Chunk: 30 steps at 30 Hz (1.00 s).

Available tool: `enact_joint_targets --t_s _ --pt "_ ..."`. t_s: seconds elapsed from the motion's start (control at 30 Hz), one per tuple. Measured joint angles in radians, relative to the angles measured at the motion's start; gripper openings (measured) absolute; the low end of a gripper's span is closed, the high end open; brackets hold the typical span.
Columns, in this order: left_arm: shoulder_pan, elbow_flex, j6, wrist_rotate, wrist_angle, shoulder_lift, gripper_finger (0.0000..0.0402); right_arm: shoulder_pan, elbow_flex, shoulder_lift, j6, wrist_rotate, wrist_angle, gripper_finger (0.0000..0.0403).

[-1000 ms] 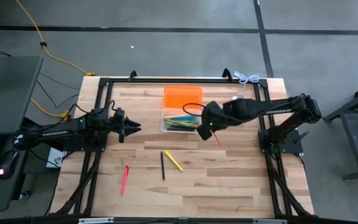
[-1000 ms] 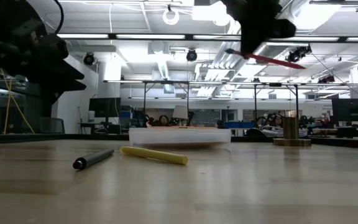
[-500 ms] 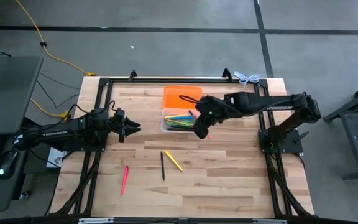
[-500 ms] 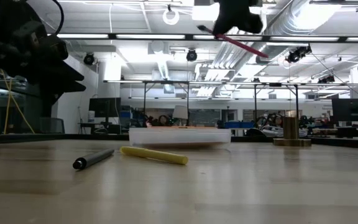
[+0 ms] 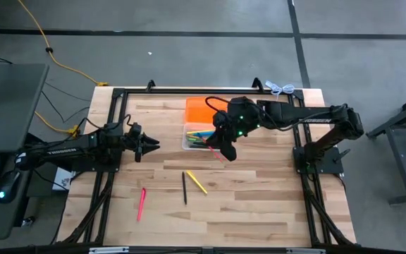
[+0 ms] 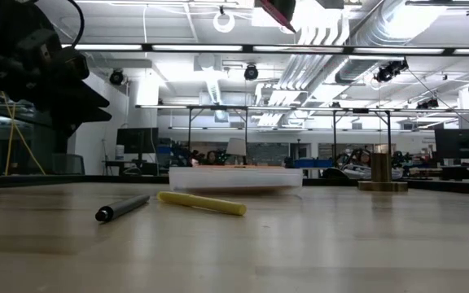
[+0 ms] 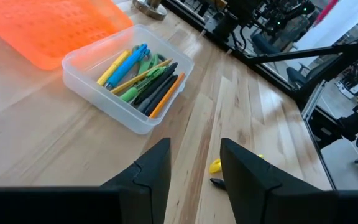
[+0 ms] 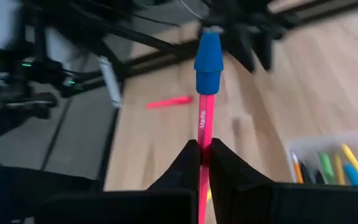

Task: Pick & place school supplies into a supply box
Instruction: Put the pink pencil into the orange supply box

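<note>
The clear supply box [image 5: 201, 136] rests flat on the table beside the orange piece [image 5: 204, 109]. It holds several pens and markers and also shows in the left wrist view [image 7: 129, 78]. My right gripper [image 5: 225, 144] hovers at the box's right end, shut on a pink pencil [image 8: 202, 118] with a blue cap [image 8: 208, 53]. My left gripper [image 7: 194, 171] is open and empty, left of the box. A pink marker [image 5: 141, 203], a black pen [image 5: 185, 188] and a yellow marker [image 5: 197, 182] lie flat on the table. My right gripper pinches the pink pencil's shaft [image 8: 201, 142] between its two fingers. The blue-capped end sticks out past the fingertips. The pencil is lifted clear of the table, and its pink length [image 5: 219, 153] pokes out beyond the gripper toward the table's near side.
A brass-coloured bell [image 6: 381, 171] stands near the far right. The black pen [image 6: 122, 209] and yellow marker [image 6: 202, 203] lie in front of the box [image 6: 234, 177]. Bare wood lies to the right of the box and along the near edge.
My right gripper has carried the pink pencil toward the table's left edge, from right of the box to its right end, and has risen to the top edge of the low view. The pencil has swung round with it.
</note>
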Motion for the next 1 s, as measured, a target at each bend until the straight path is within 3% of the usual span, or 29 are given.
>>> enact_joint_targets --t_s 0.77,1.0 --pt "0.0 0.0 0.005 0.001 0.001 0.0 0.0168 -0.002 0.0 0.0 -0.042 -0.501 0.474 0.0" --pt "0.0 0.0 0.005 0.002 0.001 0.0 0.0168 -0.002 0.0 0.0 -0.04 -0.567 0.523 0.0"
